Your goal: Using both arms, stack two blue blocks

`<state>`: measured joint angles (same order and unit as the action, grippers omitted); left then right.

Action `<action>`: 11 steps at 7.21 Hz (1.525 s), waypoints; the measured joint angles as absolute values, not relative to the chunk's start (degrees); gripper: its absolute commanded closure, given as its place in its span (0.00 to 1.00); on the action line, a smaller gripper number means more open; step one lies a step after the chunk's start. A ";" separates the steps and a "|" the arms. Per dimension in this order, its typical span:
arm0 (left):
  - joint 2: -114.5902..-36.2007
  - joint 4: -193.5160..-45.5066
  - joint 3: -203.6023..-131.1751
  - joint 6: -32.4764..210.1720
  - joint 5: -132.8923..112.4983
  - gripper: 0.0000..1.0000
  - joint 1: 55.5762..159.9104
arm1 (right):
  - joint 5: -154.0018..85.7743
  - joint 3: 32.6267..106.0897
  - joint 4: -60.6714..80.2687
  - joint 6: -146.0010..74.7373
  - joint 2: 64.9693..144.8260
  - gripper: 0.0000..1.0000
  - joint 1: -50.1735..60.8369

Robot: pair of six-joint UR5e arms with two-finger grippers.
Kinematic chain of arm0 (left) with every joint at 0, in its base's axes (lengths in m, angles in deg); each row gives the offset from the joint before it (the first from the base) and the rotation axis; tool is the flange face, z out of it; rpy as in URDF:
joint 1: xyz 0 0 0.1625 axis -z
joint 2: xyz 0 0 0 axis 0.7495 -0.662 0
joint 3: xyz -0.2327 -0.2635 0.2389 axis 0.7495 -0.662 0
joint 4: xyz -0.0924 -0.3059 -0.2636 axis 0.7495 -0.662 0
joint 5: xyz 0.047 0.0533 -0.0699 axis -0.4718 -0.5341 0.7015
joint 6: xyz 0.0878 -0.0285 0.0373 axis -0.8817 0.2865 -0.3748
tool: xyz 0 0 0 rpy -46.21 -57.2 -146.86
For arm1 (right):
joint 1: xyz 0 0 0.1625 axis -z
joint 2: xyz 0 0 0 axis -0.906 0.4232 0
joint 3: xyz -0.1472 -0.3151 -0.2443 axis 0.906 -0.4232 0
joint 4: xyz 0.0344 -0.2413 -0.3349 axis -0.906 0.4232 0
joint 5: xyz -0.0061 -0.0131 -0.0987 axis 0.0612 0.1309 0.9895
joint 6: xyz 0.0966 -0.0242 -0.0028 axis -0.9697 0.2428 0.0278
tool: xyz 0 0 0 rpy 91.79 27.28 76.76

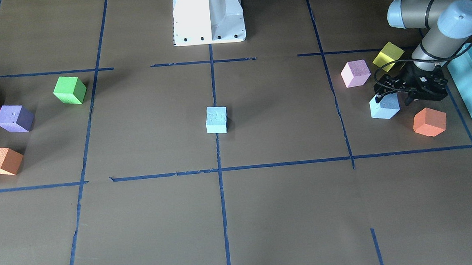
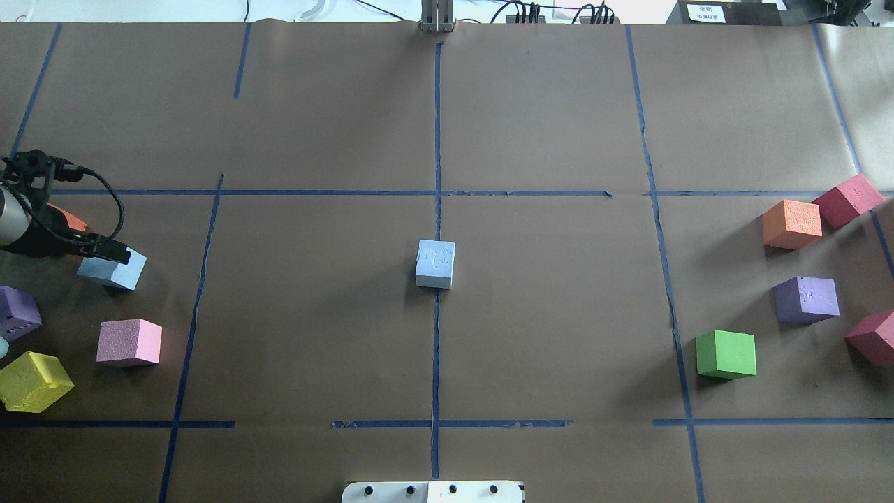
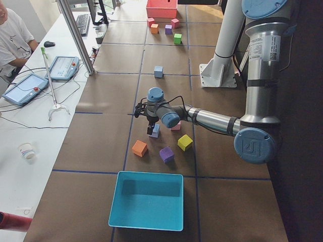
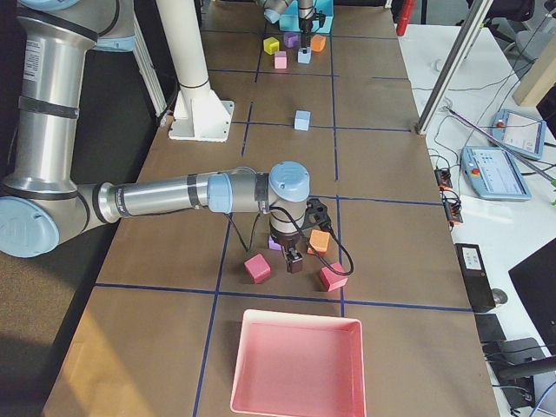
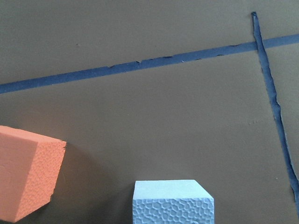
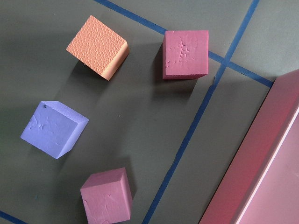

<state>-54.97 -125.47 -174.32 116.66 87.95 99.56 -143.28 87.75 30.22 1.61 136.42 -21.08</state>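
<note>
The left claw (image 1: 395, 97) is held spread over a blue block (image 1: 385, 107); the right claw (image 4: 294, 258) is open, high above the blocks at its end. Light, grainy foam is expected, so flat opposite faces are best pinched gently.

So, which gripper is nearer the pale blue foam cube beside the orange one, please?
Left. The left gripper is right at that cube; the right gripper is at the table's opposite end.

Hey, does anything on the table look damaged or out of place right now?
Nothing spilled. The centre blue block has a dented, pitted top face, and the tape line it sits on looks wrinkled and ragged.
</note>
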 measured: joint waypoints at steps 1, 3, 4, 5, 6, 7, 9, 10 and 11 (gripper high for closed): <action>-55.59 -125.56 -172.99 116.95 87.62 0.36 98.79 | -143.28 87.74 30.25 1.61 136.46 0.01 -21.08; -56.32 -125.56 -171.85 117.08 87.45 0.67 97.79 | -143.28 87.72 30.26 1.56 136.53 0.01 -21.08; -56.46 -125.50 -171.98 117.21 87.39 0.67 97.66 | -143.28 87.72 30.26 1.52 136.57 0.01 -21.08; -56.84 -125.31 -173.05 117.56 87.34 0.67 97.62 | -143.28 87.72 30.26 1.47 136.58 0.01 -21.08; -58.51 -123.96 -174.69 118.36 87.37 0.67 97.60 | -143.34 87.73 30.26 1.45 136.70 0.01 -21.08; -62.88 -119.49 -176.25 120.16 87.37 0.67 97.48 | -143.43 87.75 30.26 1.44 136.87 0.01 -21.08; -79.45 -101.68 -177.39 127.15 85.65 0.67 94.01 | -143.56 87.61 30.26 1.44 137.20 0.01 -21.08; -88.20 -94.44 -176.45 131.66 83.49 0.67 90.70 | -143.72 87.58 30.26 1.41 137.26 0.01 -21.08; -95.65 -90.88 -174.15 135.74 80.99 0.66 87.56 | -143.92 87.53 30.26 1.38 137.28 0.01 -21.08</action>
